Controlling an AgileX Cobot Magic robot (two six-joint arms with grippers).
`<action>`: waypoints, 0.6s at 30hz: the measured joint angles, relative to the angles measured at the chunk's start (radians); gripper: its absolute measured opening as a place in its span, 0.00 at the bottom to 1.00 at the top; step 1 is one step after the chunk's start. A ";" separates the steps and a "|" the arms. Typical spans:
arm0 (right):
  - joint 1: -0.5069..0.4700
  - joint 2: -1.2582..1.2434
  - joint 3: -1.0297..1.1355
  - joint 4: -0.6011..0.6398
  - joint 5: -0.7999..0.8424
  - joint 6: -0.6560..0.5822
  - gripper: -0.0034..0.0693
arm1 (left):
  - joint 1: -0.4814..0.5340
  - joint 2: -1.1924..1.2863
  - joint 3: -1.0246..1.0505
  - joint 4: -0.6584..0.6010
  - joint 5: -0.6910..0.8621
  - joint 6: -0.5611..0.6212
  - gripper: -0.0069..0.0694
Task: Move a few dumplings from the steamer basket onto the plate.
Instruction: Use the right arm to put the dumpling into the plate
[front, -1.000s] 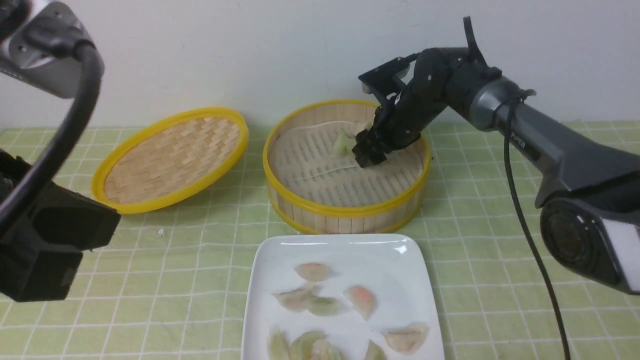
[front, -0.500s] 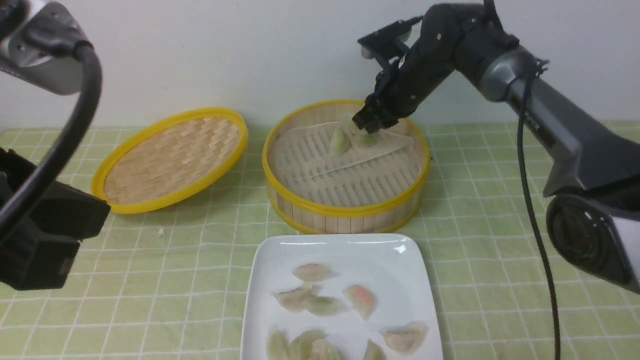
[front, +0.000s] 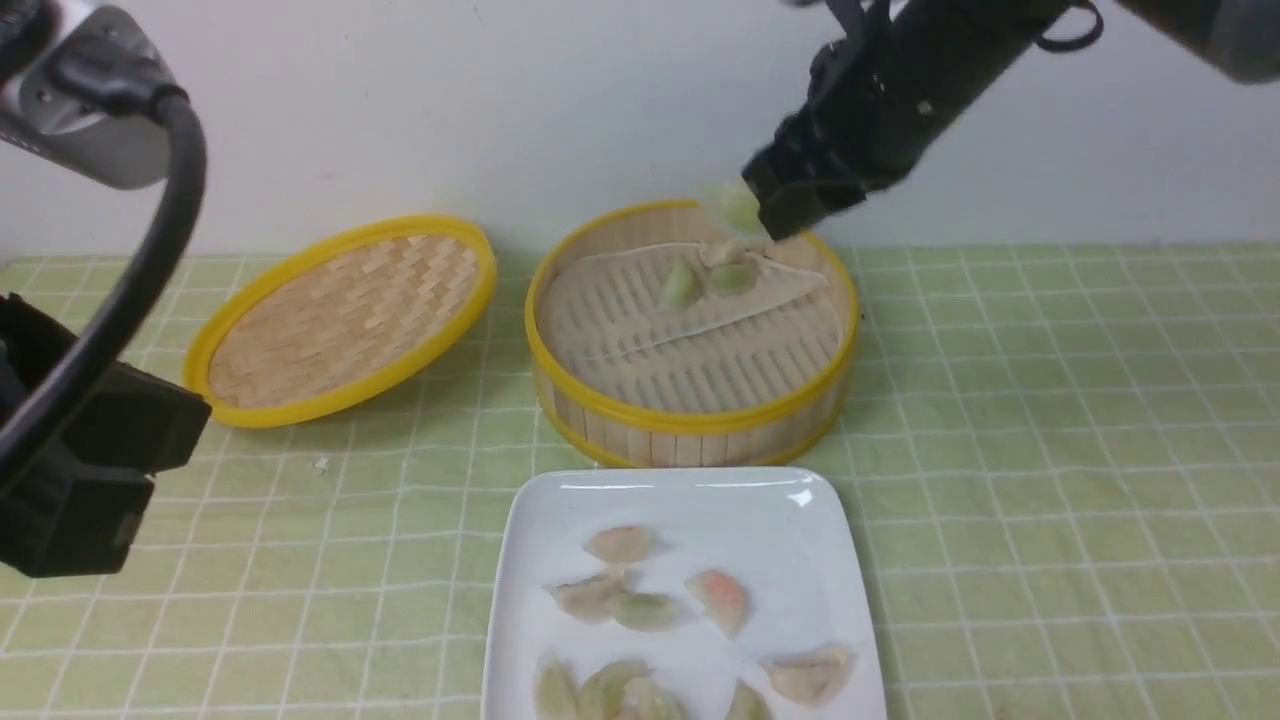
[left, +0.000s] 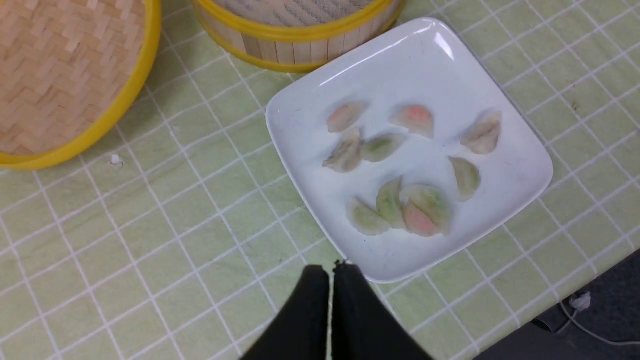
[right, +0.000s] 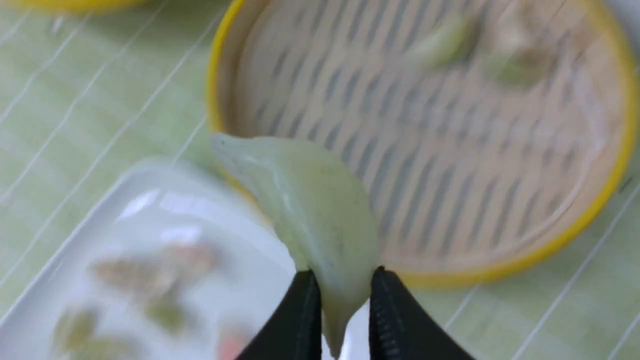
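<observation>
The steamer basket (front: 690, 420) stands at the table's middle back with two pale green dumplings (front: 680, 285) and a whitish one on its liner. My right gripper (front: 762, 208) is shut on a pale green dumpling (right: 312, 205) and holds it high over the basket's near rim; the dumpling also shows in the front view (front: 738, 205). The white square plate (front: 810, 560) lies in front of the basket with several dumplings (front: 720, 598) on it. My left gripper (left: 330, 270) is shut and empty, above the cloth beside the plate (left: 520, 150).
The shallow woven yellow-rimmed lid (front: 345, 315) lies tilted to the left of the basket. A green checked cloth (front: 1050, 480) covers the table. A small white crumb (front: 321, 465) lies on the cloth. The white wall stands close behind the basket.
My right gripper rose out of the basket with a pale green dumpling and moved up and slightly right. The liner's far side lifted and settled. My left arm shifted slightly.
</observation>
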 joint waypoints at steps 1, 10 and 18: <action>0.011 -0.047 0.103 0.011 -0.001 -0.008 0.18 | 0.000 0.000 0.000 0.003 0.000 0.000 0.08; 0.061 -0.090 0.529 0.070 -0.232 -0.027 0.18 | 0.000 0.001 0.000 0.008 0.000 0.000 0.08; 0.061 -0.028 0.545 0.094 -0.361 -0.038 0.38 | 0.000 0.002 0.000 0.008 0.000 0.000 0.08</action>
